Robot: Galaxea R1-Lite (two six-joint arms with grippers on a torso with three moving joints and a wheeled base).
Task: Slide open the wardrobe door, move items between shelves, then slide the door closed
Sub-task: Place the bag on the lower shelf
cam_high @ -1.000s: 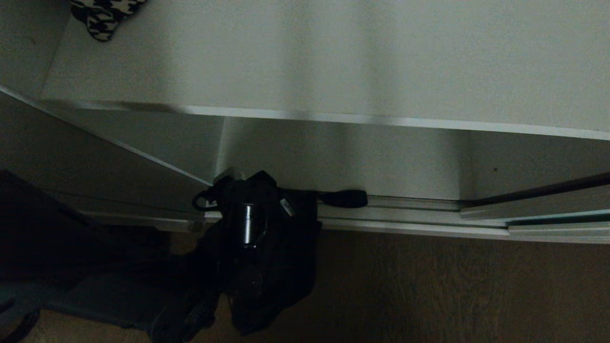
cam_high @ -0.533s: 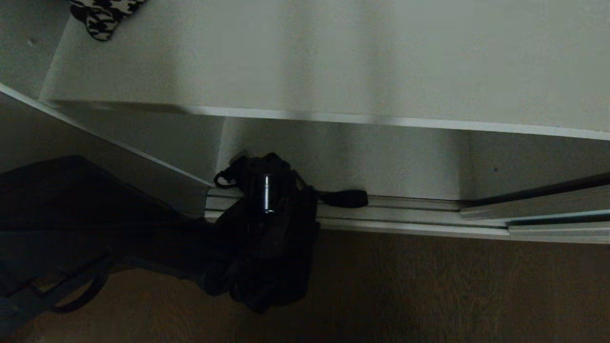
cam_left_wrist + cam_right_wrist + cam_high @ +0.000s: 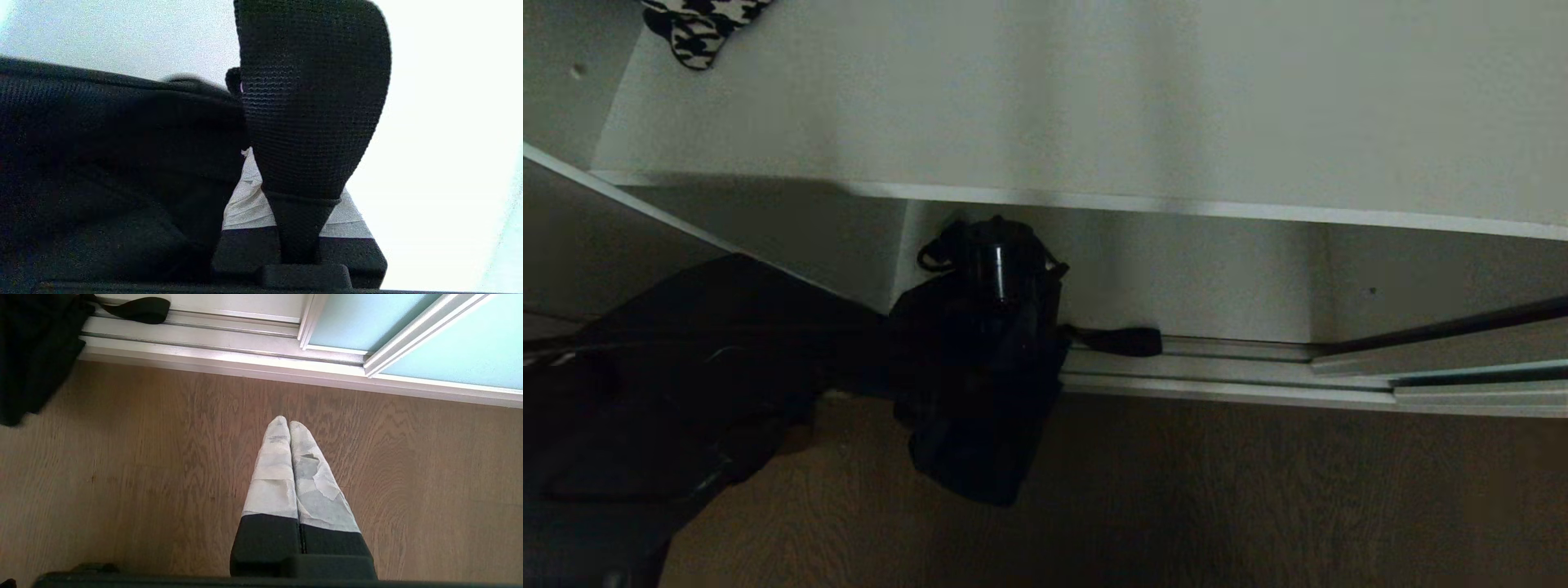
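A: Under the front edge of the upper shelf (image 3: pixel 1094 106), your black bag (image 3: pixel 976 376) hangs from the left gripper (image 3: pixel 261 179), jaws narrow, pinched on its strap loop (image 3: pixel 310 102).
B: Risk?
A: Bag top sits just below the shelf lip; lift straight and you'll snag it. The loose strap end (image 3: pixel 1123 340) lies on the floor track (image 3: pixel 1233 367); it could catch there.
B: Grip?
A: Only webbing held, so the bag may swing or slip.
B: Door?
A: The sliding wardrobe door (image 3: pixel 457 351) is off to the right, opening clear. Right gripper (image 3: pixel 289 424) parked over the floor (image 3: pixel 122 465), jaws together, empty.
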